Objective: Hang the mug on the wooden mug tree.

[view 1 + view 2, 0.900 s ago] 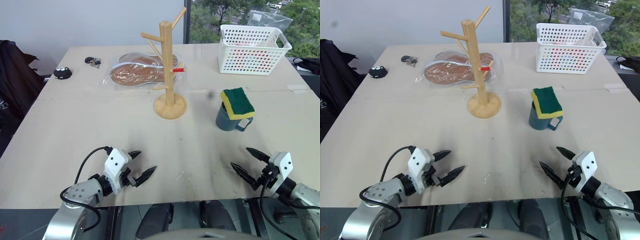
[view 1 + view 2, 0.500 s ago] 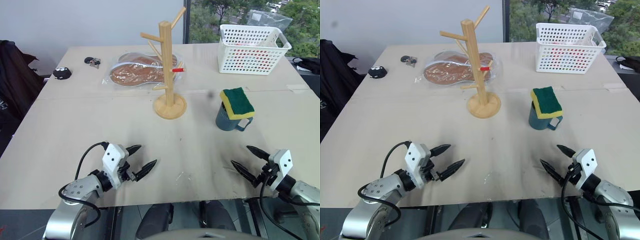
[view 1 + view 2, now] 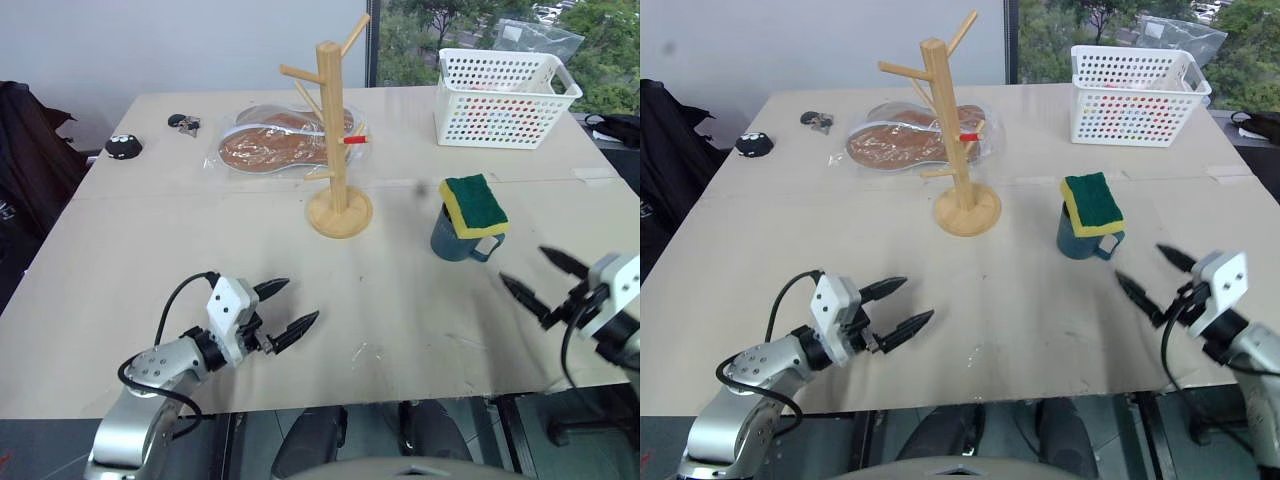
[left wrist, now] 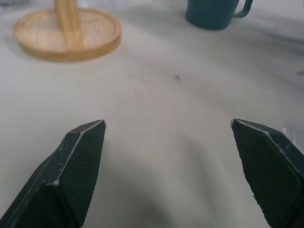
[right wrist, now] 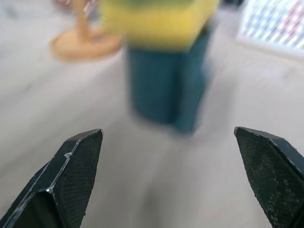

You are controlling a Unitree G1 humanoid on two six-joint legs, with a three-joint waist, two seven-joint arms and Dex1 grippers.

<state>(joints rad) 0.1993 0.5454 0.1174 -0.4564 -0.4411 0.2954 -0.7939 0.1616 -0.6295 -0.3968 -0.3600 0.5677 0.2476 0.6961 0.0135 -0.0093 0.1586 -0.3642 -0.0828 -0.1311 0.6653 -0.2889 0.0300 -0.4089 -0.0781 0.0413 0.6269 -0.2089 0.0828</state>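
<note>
Two grippers: both spread wide and empty, touching nothing.
Head views, mug: mug stands upright on the table, ahead of the right gripper and apart from it, handle turned to the near right, toward that gripper, which looks meant for the pick.
Head views, sponge: sponge lies across the mug's mouth; by my reading it must come off before hanging.
Head views, tree: tree stands beyond both grippers, nearer the left gripper's line, well apart from the mug; pegs bare.
Head views, left gripper: left gripper sits low over the table's near edge, well short of tree and mug.
Left wrist view: fingers far apart with bare table between; tree base and mug lie far beyond the tips.
Right wrist view: fingers far apart; mug, sponge on top, sits centred ahead of the gap, not between the tips.
Judgement: approach stage, grasp not yet made.
</note>
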